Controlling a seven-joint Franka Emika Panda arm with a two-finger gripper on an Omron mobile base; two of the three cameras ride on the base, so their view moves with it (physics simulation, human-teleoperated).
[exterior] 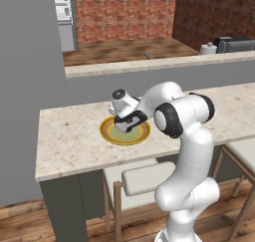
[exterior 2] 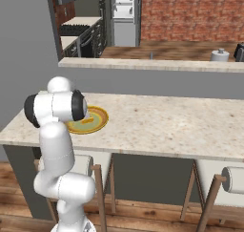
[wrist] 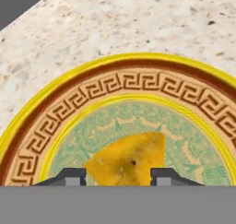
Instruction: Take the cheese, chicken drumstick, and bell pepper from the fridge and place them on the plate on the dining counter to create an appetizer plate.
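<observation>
While the gripper (wrist: 118, 174) hangs low over the plate (wrist: 69, 108), its two dark finger tips stand apart on either side of the cheese (wrist: 126, 161), a yellow-orange wedge lying on the plate's pale green centre. The jaws are parted and whether the tips touch the wedge cannot be told; the wedge rests on the dish and is not lifted.

That plate is a round shallow dish with a bright yellow edge, a brown band and an orange key-pattern ring around the green middle. It sits on the dining counter (exterior: 69, 136), the beige speckled worktop, toward its left end as the left base view shows it (exterior: 112, 136). In the right base view the plate (exterior 2: 97, 121) is partly hidden behind the arm's dark elbow joint, and a small orange piece shows on it; the hand itself is hidden there. In the left base view the gripper (exterior: 125, 122) is pressed down over the dish, covering its middle.

Beyond the worktop runs a raised ledge (exterior: 159, 64) with a wooden surface behind it, and a brick wall (exterior: 124, 12) at the back. A white round pot (exterior 2: 219, 55) stands on that far surface at the right. Stools (exterior: 144, 179) with pale cushions are tucked under the near edge of the worktop, beside the robot's base.
</observation>
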